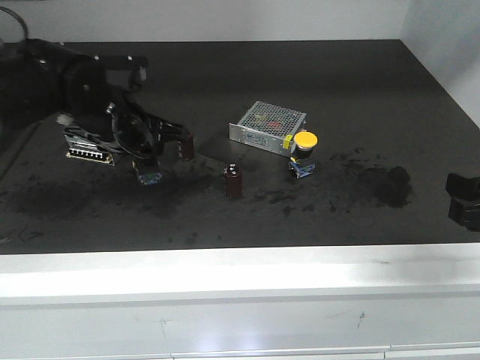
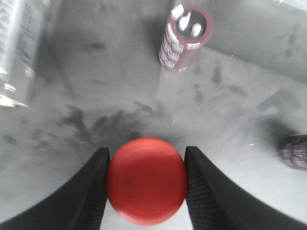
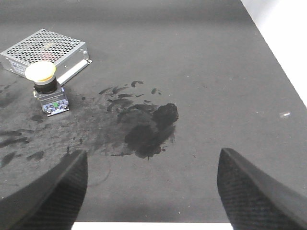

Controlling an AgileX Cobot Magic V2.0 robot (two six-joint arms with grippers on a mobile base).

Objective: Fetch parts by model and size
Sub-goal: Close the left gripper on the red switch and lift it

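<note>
The red switch (image 2: 146,181) fills the bottom of the left wrist view, and my left gripper (image 2: 146,184) is shut on its round cap, both black fingers pressed against its sides. From the front, the left gripper (image 1: 147,166) hangs at the table's left with the switch's blue base (image 1: 148,178) showing beneath it; I cannot tell if the base touches the table. The yellow switch (image 1: 304,154) stands upright at mid-table, against the corner of a silver box. My right gripper (image 3: 151,191) is open over the tabletop near the front right, well away from the yellow switch (image 3: 45,86).
A silver perforated box (image 1: 268,125) lies behind the yellow switch; another (image 1: 90,146) sits under the left arm. Two dark red capacitors (image 1: 233,181) (image 1: 186,146) stand near the left gripper. A dark smudge (image 3: 153,124) stains the black table (image 1: 360,82). The table's front edge is close.
</note>
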